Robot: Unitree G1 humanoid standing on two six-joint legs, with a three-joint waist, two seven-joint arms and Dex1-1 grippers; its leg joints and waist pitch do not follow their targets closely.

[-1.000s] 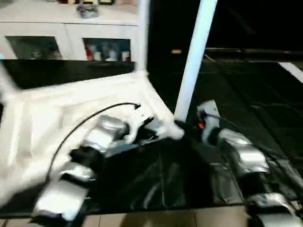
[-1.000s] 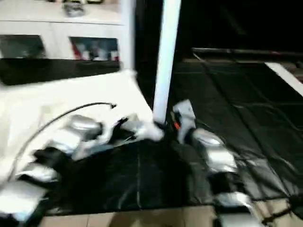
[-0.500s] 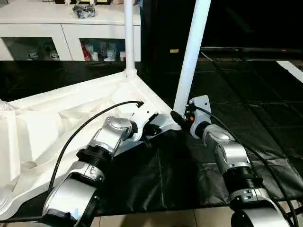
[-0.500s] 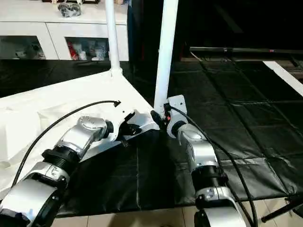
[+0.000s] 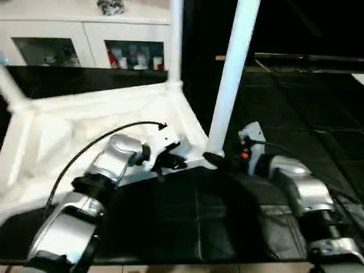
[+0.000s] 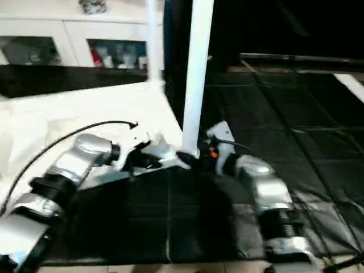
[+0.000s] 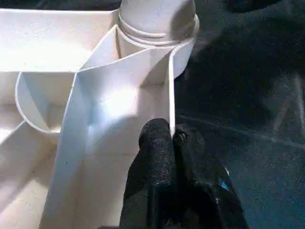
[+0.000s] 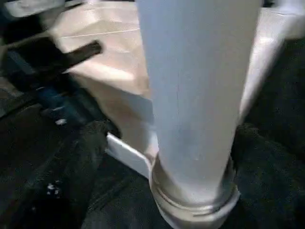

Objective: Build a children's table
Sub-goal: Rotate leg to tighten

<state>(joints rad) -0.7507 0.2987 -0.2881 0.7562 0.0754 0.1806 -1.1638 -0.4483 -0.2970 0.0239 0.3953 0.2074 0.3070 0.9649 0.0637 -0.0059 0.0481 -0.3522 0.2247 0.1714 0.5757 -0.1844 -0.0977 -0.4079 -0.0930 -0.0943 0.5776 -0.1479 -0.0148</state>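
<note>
Since a moment ago my right gripper has let go of the leg, fingers wide; left gripper pinches the tabletop rim; I'd withdraw gently.

A black, creased sheet covers the work table. The white table top lies directly on it, underside up, with 3 white legs standing in its corner sockets; the nearest leg rises upright

Silver forearms, black cable, black-fingered claw
</note>
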